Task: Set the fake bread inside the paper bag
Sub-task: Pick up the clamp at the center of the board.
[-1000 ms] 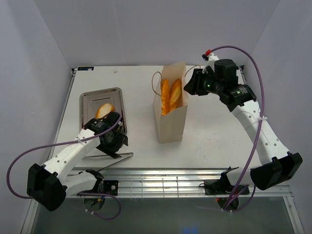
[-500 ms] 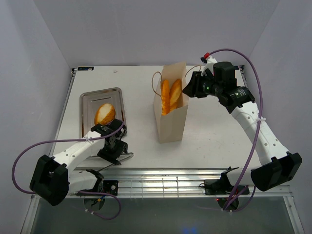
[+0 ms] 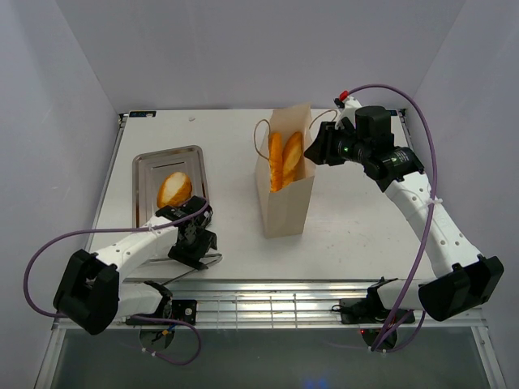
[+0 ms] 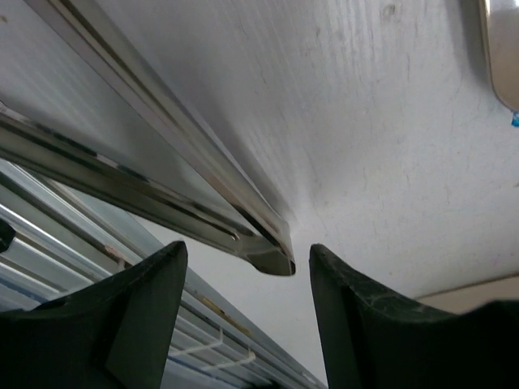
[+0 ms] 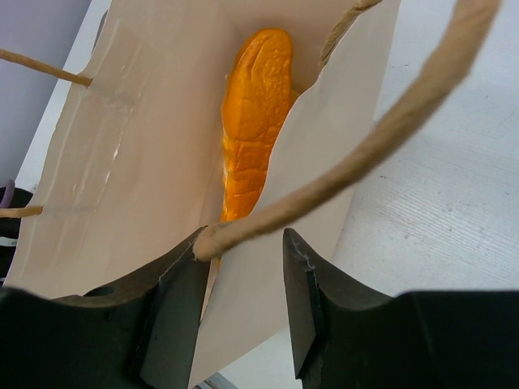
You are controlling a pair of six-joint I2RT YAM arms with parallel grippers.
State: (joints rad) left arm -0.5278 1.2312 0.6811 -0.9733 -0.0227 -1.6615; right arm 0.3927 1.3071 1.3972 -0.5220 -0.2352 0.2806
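1. Steel tray (image 3: 150, 170), far left on the white table (image 3: 365, 219); one fake bread roll (image 3: 174, 189) lies in it, outside the bag.
2. Left gripper (image 3: 197, 243), low over the table just in front of the tray's near edge; its fingers (image 4: 138, 316) are spread wide and grip nothing.
3. Tongs (image 3: 203, 260), lying flat near the table's front edge; in the left wrist view their rounded end (image 4: 263, 261) sits in the gap between the spread fingers, and contact cannot be judged.
4. Paper bag (image 3: 284, 207), upright at the table's centre, mouth open; two fake bread loaves (image 3: 276, 162) stand on end inside it, side by side, their tops showing above the near wall.
5. Cord handle (image 5: 389, 130) of the bag's right wall; it arches toward the wrist camera and its lower end meets the tip of one finger (image 5: 174, 308).
6. Right gripper (image 3: 318, 146), at the bag's upper right rim; its fingers are parted, straddling the wall's edge and the cord without squeezing either; one loaf (image 5: 251, 121) shows just beyond.
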